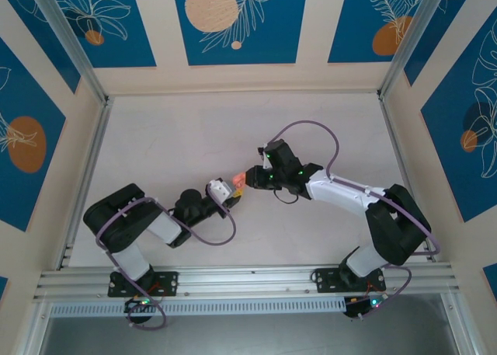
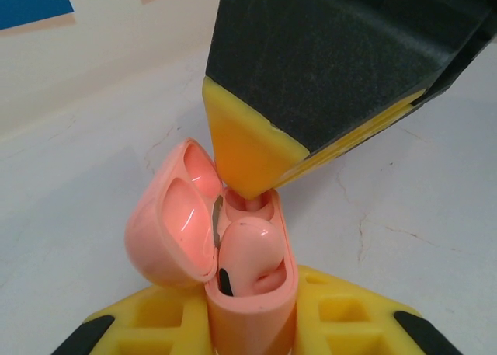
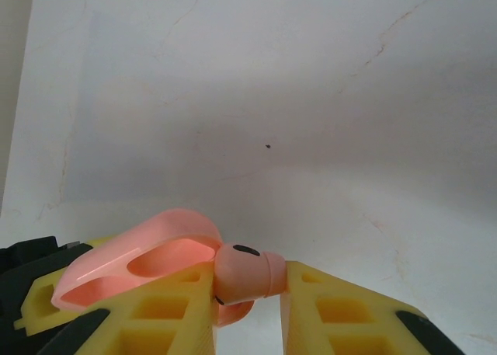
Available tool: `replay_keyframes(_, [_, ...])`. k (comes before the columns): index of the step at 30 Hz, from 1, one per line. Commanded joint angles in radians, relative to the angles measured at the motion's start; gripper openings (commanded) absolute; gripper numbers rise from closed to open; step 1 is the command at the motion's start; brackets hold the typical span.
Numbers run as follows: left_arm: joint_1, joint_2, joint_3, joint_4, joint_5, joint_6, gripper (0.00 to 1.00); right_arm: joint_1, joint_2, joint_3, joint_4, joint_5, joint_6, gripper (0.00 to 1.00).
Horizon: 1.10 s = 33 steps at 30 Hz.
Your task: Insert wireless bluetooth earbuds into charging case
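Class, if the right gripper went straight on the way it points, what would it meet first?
Probably the open charging case in the left gripper; the right gripper's earbud sits right at its open top.

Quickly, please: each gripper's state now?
Left gripper: closed on the glossy salmon-pink plastic charging case.
Right gripper: closed on a tiny salmon-pink plastic earbud.

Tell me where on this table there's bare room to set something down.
Bare tabletop runs along the back wall, and the far-left corner beyond the left arm is open too. Crowded at centre: the left gripper holds the charging case while the right gripper holds an earbud at it.
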Motion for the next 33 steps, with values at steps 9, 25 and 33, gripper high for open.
replay_keyframes(9, [-0.012, -0.028, 0.019, 0.055, 0.004, -0.011, 0.22, -0.007, -0.069, -0.038, 0.072, -0.095, 0.002, 0.37])
replay_keyframes(25, [-0.012, -0.057, 0.016, 0.055, 0.007, 0.0, 0.22, -0.031, -0.125, -0.052, 0.025, -0.088, 0.001, 0.48])
replay_keyframes(33, [-0.012, -0.071, 0.017, 0.055, 0.018, 0.003, 0.22, -0.035, -0.133, -0.044, 0.022, -0.098, -0.008, 0.51])
